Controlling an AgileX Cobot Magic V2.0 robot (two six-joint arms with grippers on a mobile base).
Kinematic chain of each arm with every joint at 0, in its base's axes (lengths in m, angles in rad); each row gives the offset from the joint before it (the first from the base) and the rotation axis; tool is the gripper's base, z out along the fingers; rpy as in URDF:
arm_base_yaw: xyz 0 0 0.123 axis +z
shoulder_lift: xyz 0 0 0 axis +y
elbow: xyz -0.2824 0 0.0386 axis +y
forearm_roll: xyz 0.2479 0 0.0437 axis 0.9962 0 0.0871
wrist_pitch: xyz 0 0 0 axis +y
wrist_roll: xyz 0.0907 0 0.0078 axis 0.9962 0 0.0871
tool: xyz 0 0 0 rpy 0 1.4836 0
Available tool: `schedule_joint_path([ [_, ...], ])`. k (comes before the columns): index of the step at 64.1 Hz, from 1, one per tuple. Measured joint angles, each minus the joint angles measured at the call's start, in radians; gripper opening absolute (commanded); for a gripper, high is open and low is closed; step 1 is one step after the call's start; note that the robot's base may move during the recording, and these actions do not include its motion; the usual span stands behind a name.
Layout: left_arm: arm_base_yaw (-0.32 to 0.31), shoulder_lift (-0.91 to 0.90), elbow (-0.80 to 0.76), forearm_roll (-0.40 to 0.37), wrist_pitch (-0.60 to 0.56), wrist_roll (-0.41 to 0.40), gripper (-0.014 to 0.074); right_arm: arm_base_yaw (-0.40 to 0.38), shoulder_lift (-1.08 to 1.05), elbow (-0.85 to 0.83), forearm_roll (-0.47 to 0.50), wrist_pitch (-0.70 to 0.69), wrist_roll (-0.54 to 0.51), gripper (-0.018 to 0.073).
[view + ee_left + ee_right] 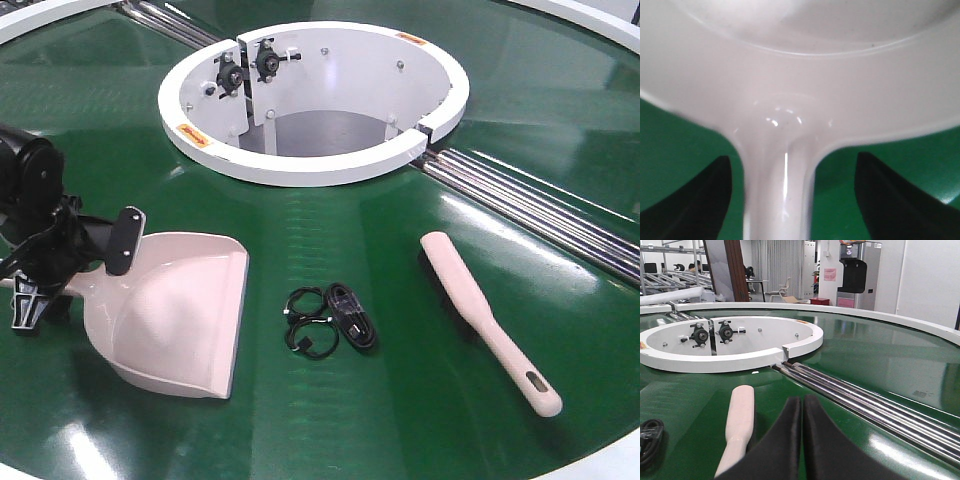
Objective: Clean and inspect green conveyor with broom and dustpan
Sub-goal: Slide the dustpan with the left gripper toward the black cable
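Green conveyor (400,410) fills the front view; white round hub (310,168) sits at top centre, with silver rollers (540,210) running off from it to the right.

Dustpan (180,310) lies on the belt at front left, wide mouth facing right and handle pointing left into the left arm. Left gripper (792,165) straddles that handle; the wrist view shows both black fingers (700,200) spread, with green belt visible on each side between finger and handle - released, not clamping.

Broom (480,310) lies on the belt at front right, well apart from the dustpan; brush end points toward the hub, slotted handle end toward the near edge, dark bristles along its left side.

Small bundle of black cables (330,320) lies loose on the belt between dustpan and broom, just right of the dustpan mouth, touching neither.

Right gripper (801,405) is clenched - fingers pressed together with nothing between them; it is well above the belt, with the broom just to the left in its wrist view and not in contact, rollers off to the right.
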Motion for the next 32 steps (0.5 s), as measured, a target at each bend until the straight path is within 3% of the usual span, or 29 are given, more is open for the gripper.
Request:
schedule_joint_path([
  [13, 0.000, 0.033, -0.024, 0.005, -0.010, 0.000, 0.0421, 0.000, 0.000, 0.000, 0.000, 0.000, 0.000, -0.0008],
  [32, 0.000, 0.046, -0.031, 0.008, 0.019, 0.000, 0.0023, 0.000, 0.000, 0.000, 0.000, 0.000, 0.000, -0.0008],
])
